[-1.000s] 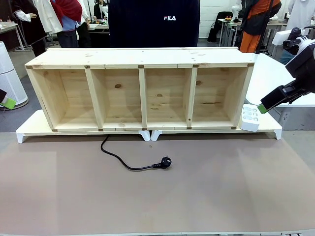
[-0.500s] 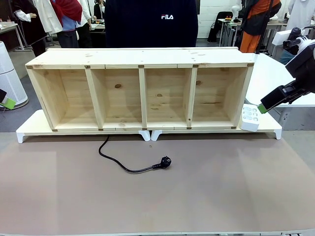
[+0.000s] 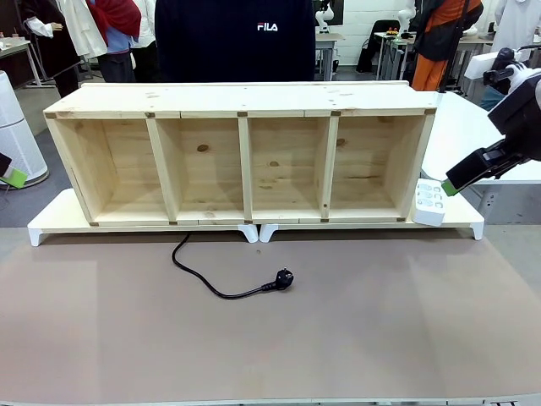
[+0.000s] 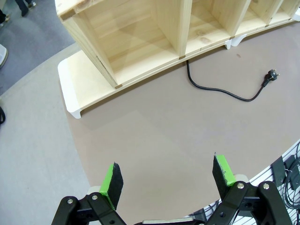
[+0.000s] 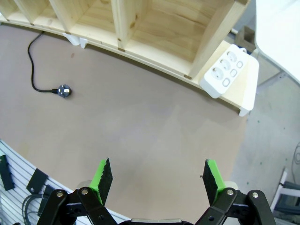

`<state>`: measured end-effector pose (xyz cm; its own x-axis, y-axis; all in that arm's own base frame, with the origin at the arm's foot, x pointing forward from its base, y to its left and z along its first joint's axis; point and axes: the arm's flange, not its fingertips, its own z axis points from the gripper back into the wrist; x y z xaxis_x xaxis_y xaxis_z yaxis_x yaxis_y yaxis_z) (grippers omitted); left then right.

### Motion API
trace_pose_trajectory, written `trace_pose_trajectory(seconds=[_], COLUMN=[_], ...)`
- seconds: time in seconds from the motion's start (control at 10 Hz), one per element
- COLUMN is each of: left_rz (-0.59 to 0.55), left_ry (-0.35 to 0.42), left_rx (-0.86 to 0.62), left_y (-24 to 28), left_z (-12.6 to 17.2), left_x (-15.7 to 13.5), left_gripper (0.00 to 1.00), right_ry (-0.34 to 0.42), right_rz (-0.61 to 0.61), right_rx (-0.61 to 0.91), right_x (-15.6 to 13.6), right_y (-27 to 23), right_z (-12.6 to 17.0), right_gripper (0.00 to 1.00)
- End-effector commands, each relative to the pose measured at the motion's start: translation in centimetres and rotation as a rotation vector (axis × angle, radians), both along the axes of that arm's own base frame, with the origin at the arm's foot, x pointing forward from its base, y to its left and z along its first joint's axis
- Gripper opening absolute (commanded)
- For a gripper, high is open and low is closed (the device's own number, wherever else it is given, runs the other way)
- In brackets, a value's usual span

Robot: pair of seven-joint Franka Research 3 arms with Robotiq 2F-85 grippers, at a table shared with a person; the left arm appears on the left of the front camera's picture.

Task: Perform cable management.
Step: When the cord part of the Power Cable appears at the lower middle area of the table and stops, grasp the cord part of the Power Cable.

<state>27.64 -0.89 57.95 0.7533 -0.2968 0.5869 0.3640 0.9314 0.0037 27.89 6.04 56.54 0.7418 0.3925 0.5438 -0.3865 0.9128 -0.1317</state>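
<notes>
My left gripper [image 4: 168, 171] hangs over the brown mat [image 3: 355, 338] off the shelf's [image 3: 245, 152] left end, fingers spread wide with nothing between the green pads. My right gripper [image 5: 157, 172] hangs off the shelf's right end, spread just as wide and equally bare. The shelf lies along the far edge of the mat, its four open compartments facing me, raised on two low white stands [image 3: 51, 222] that meet below its middle divider. The cable [image 3: 199, 275] comes out from under the shelf's front edge, below the second compartment from the left. It curls across the mat to its plug [image 3: 285, 277], which lies in front of the shelf's middle, well apart from both grippers. A white power strip [image 3: 431, 201] leans against the shelf's right end on the stand there. The mat is flat, matte and plain apart from the cable. Behind the shelf stands a person [image 3: 237, 38] in a dark top. To the shelf's right is a white table [image 3: 473, 127]; grey floor [image 3: 34, 101] shows off its left end, with more tables farther back.
</notes>
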Motion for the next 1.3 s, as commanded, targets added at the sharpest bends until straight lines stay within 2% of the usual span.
trace_pose_trajectory(seconds=[0.0, 0.4, 0.7, 0.9, 1.2], left_rz=[0.009, 0.009, 0.009, 0.009, 0.009], left_ry=[0.01, 0.01, 0.01, 0.01, 0.01], left_rx=[-0.004, -0.004, -0.004, -0.004, -0.004], left_y=[0.0, 0.0, 0.0, 0.0, 0.0], left_z=[-0.1, -0.1, -0.1, -0.1, -0.1], left_x=[-0.2, -0.2, -0.2, -0.2, -0.2], left_gripper=[1.0, 1.0, 1.0, 1.0, 1.0], right_ry=[0.013, 0.043, 0.061, 0.066, 0.078], right_rz=[0.02, 0.181, 0.385, 0.528, 0.711], right_rx=[-0.068, -0.283, -0.442, -0.49, -0.477], right_x=[0.8, 2.3, 4.3, 5.1, 6.3], right_y=[1.3, 5.6, 10.2, 13.6, 17.9], right_z=[0.2, 0.4, -0.3, -1.2, -3.2], right_gripper=[1.0, 1.0, 1.0, 1.0, 1.0])
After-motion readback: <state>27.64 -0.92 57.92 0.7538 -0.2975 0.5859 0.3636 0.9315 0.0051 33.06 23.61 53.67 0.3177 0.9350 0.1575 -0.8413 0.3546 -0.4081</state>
